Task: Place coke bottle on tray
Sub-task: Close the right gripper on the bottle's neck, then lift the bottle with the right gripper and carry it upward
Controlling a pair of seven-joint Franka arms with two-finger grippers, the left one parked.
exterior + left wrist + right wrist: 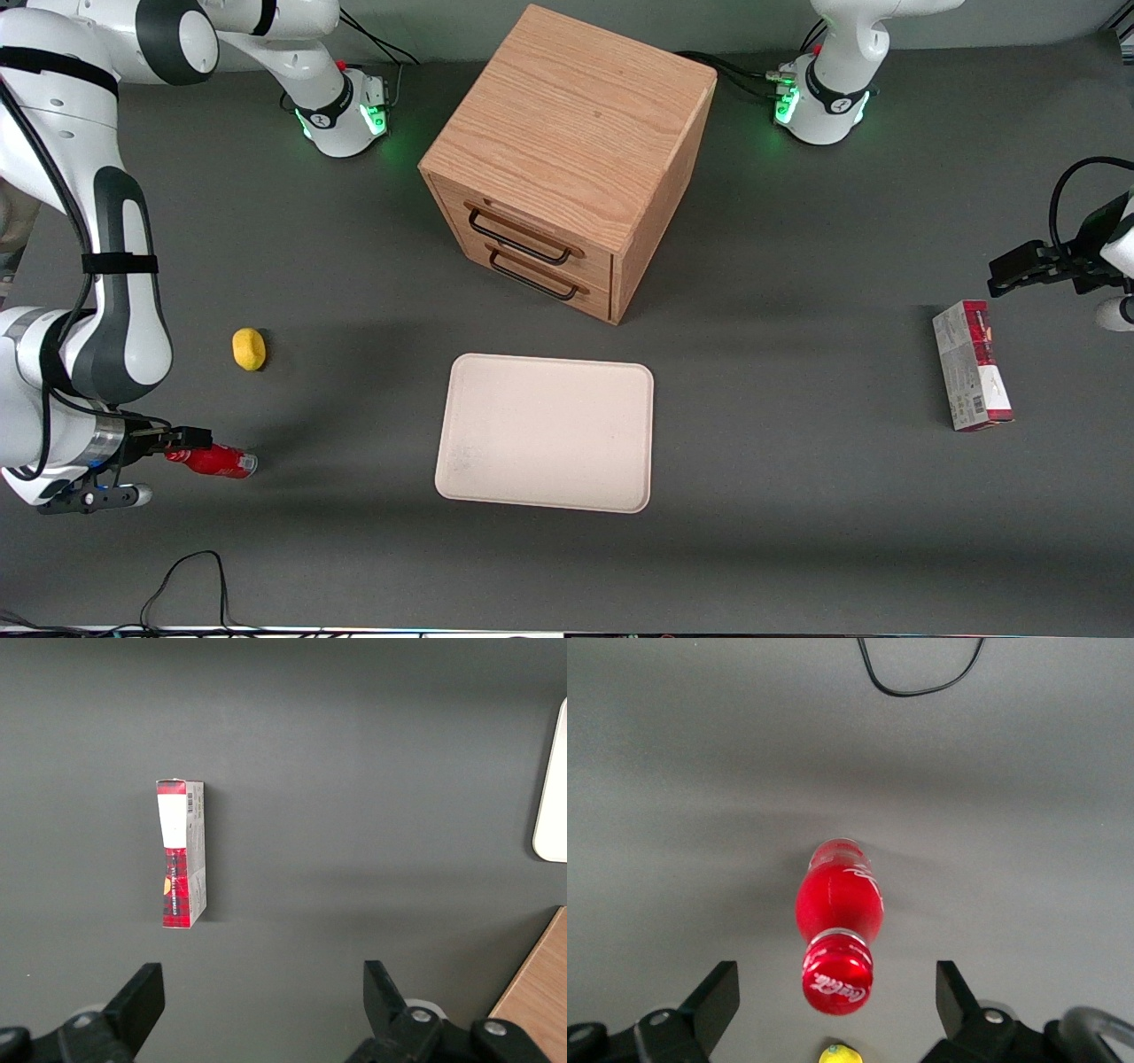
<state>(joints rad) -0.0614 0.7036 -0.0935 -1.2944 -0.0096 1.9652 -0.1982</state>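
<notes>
Well apart from the tray (546, 431), toward working arm's end: coke bottle (838, 904) standing, gripper (835, 997) spread wide, apparently just above it.

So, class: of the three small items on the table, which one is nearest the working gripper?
The coke bottle, standing upright right at the open gripper. The yellow lump lies farther off, the carton toward the parked arm's end.

Small red coke bottle (213, 462) standing on dark grey table (797, 532), cap end at hand (182, 443); large cream-white rectangular tray (547, 431) well apart; yellow lump (249, 348) near bottle
</notes>
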